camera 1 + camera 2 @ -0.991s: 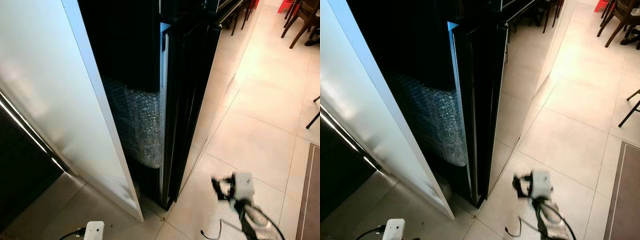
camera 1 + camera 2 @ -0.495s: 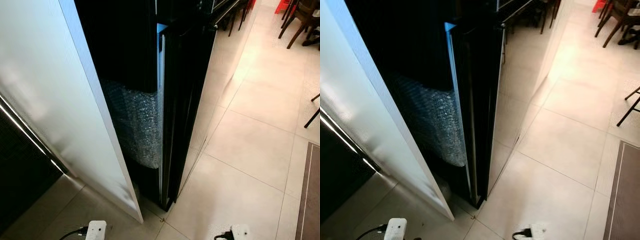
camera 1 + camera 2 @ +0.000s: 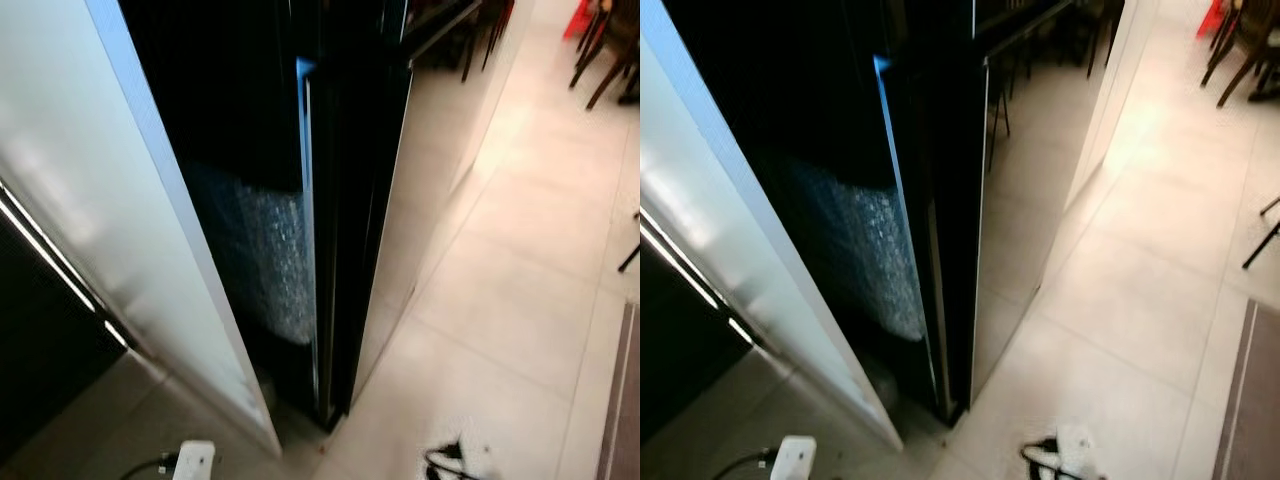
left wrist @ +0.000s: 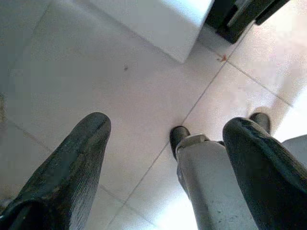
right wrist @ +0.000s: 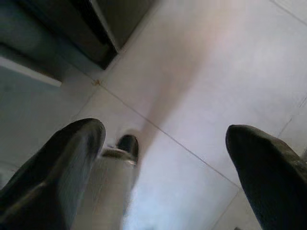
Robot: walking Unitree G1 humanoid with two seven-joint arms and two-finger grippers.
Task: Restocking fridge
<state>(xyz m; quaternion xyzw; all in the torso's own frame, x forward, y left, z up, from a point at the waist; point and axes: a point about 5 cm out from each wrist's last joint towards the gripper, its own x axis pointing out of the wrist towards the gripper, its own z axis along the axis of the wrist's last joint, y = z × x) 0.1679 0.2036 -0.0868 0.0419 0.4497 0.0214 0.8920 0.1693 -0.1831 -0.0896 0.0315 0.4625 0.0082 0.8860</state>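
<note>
Fridge [image 3: 340, 200], black and glossy, stands ahead with its door [image 3: 905, 230] slightly ajar; bubble wrap [image 3: 265, 255] shows in the gap beside a white panel [image 3: 90, 180]. Both arms hang low over the tiled floor [image 3: 1140, 300]. Left claw [image 4: 168, 158] and right claw [image 5: 163, 163] each gape wide, holding nothing.

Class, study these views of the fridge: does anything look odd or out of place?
Yes. Bubble wrap fills the dark gap behind the fridge door, which is ajar; packing material there is unusual. Both grippers, left and right, are open and empty above the floor, though the job is restocking.
</note>
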